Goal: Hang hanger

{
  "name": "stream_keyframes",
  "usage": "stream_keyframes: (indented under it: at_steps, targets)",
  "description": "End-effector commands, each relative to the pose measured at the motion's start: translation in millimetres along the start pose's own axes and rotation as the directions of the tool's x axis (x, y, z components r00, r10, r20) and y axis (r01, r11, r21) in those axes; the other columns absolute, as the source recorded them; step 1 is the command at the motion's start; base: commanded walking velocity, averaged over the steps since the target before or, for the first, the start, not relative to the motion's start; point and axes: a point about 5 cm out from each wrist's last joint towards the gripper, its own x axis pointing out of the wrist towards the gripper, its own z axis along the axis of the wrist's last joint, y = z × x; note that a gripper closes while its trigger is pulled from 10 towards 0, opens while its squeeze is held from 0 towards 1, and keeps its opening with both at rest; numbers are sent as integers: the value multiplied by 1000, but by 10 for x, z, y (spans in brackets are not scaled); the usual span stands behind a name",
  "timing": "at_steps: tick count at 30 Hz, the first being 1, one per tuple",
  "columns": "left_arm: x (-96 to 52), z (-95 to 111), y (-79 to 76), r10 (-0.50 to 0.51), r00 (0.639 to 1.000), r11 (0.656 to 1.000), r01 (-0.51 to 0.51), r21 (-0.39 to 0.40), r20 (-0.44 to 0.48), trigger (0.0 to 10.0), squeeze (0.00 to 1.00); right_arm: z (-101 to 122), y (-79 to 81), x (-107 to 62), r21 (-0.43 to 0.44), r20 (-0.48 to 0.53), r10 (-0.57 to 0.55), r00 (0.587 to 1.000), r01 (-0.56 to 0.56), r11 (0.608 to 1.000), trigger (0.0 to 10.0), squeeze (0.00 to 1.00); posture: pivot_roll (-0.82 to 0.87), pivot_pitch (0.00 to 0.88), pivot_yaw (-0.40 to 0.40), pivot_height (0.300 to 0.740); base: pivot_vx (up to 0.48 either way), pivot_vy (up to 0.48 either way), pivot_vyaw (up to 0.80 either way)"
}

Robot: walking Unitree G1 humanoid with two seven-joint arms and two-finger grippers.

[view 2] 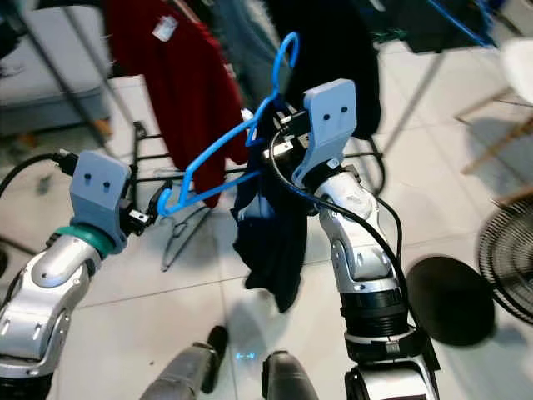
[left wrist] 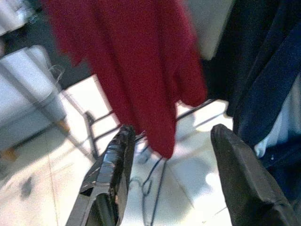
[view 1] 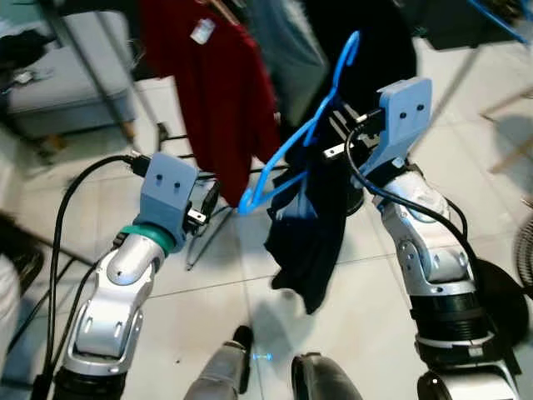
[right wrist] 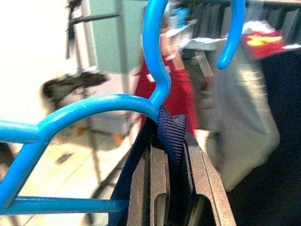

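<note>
- White tiled floor (view 1: 208, 292) in the head views, with a clothes rack behind carrying a red shirt (view 1: 212, 83) and darker garments.
- Head views: right gripper (view 1: 337, 125) is raised in front of the rack and holds a blue hanger (view 1: 291, 146) near its neck; hook points up, 1 shoulder slopes down toward the robot's left.
- A dark navy garment (view 1: 308, 225) hangs off the hanger, draped below the right gripper, clear of the floor.
- Left gripper (view 1: 208, 204) sits lower, near the hanger's low end; no contact that I can make out.
- A round black base (view 2: 450, 300) and part of a fan (view 2: 512, 267) sit on the tiles at right.
- Left wrist view: 2 black fingers (left wrist: 110, 179) spread apart with nothing between them, red shirt hanging ahead, a wire hanger (left wrist: 150, 188) lying on the tiles below.
- Right wrist view: fingers (right wrist: 204, 183) clamped together on navy fabric and the blue hanger just under the hook; hook is free, not on any rail.
</note>
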Motion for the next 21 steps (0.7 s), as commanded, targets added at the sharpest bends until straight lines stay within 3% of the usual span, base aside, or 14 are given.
stream_keyframes:
  at_steps: [1, 21]
  targets:
    - [-14, -53, -20, -12, 1000, 1000, 12, -3, -25, 10000, 0, 11, 20, -15, -15, 0, 19, 1000, -19, 1000, 10000, 0, 17, 174, 75, 740, 0, 0, 675]
    - [-16, -94, -44, -28, 998, 999, 29, 14, -64, 10000, 0, -34, 20, -44, -10, -37, 40, 999, -40, 999, 10000, 0, 6, 184, 84, 740, 0, 0, 676]
